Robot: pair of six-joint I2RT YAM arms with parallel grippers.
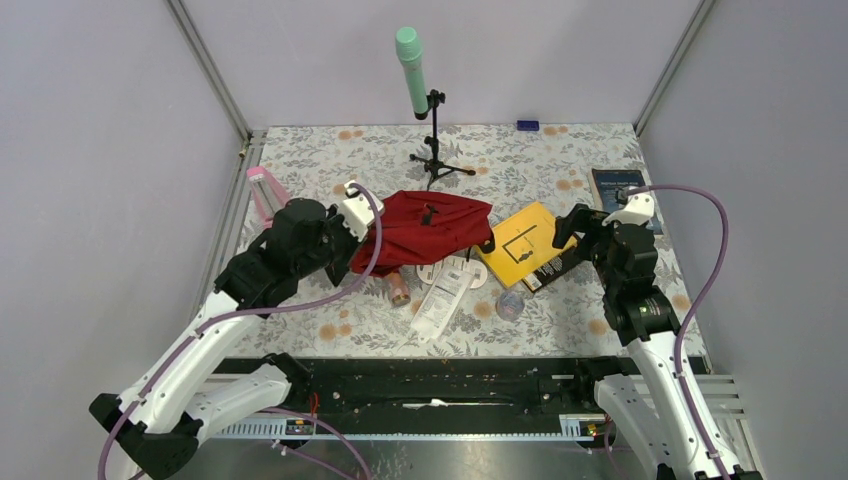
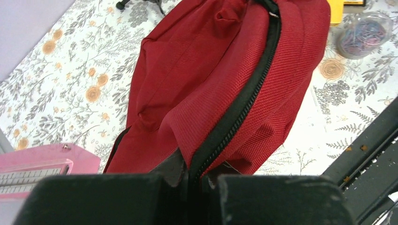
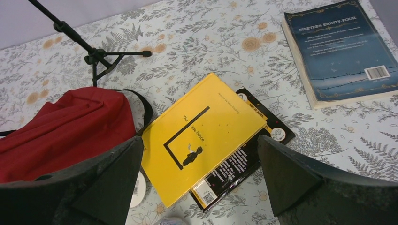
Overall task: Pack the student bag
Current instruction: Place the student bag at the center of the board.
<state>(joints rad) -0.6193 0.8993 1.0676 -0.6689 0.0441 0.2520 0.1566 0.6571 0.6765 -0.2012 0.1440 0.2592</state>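
The student bag [image 1: 430,228] is a red fabric backpack lying slumped at the middle of the table, with a black zipper running along its edge [image 2: 244,101]. My left gripper [image 1: 352,215] is at the bag's left end, shut on the zipper seam and the red fabric beside it [image 2: 197,171]. My right gripper [image 1: 575,235] hovers open over the table right of the bag, its jaws spread wide above a yellow book [image 3: 202,126] with nothing between them [image 3: 201,140].
A black book [image 3: 244,164] lies under the yellow one; a blue book [image 3: 340,51] sits far right. A green microphone on a tripod [image 1: 437,165] stands behind the bag. A pink case [image 2: 42,161], a white packet [image 1: 443,290] and a clear tub of clips [image 2: 363,35] lie nearby.
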